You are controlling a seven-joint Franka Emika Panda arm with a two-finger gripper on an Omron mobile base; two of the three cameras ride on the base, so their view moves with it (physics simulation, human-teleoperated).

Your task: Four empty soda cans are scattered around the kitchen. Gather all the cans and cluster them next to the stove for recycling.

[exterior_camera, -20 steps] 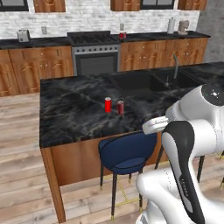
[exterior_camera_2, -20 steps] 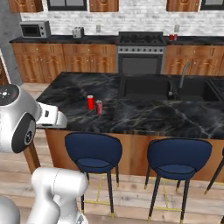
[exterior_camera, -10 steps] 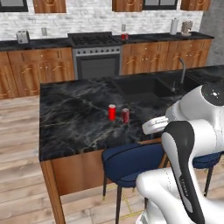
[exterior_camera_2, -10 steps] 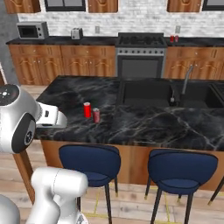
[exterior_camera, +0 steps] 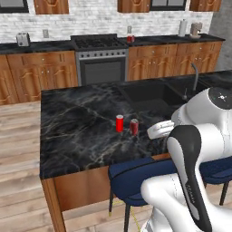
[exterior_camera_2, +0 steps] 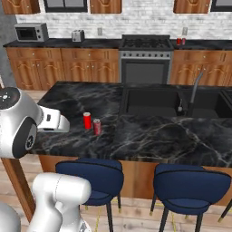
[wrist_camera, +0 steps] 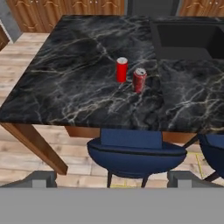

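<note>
A home kitchen: a stove (exterior_camera_2: 146, 56) set among brown wooden cabinets (exterior_camera_2: 59, 68) against a white brick wall (exterior_camera_2: 136, 20), a black marble island bench (exterior_camera_2: 149, 131) with a sink (exterior_camera_2: 149, 100), blue stools (exterior_camera_2: 190, 188), and what looks like a microwave (exterior_camera_2: 31, 32).

Red soda cans (exterior_camera: 130, 39) beside the stove (exterior_camera: 100, 42) too small to count or tell apart

Glossy white rounded arm (exterior_camera: 199, 136) with black joint bands

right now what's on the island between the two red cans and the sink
Nothing: bare black marble separates the two red cans from the sink, clearest in the hand view.
</note>
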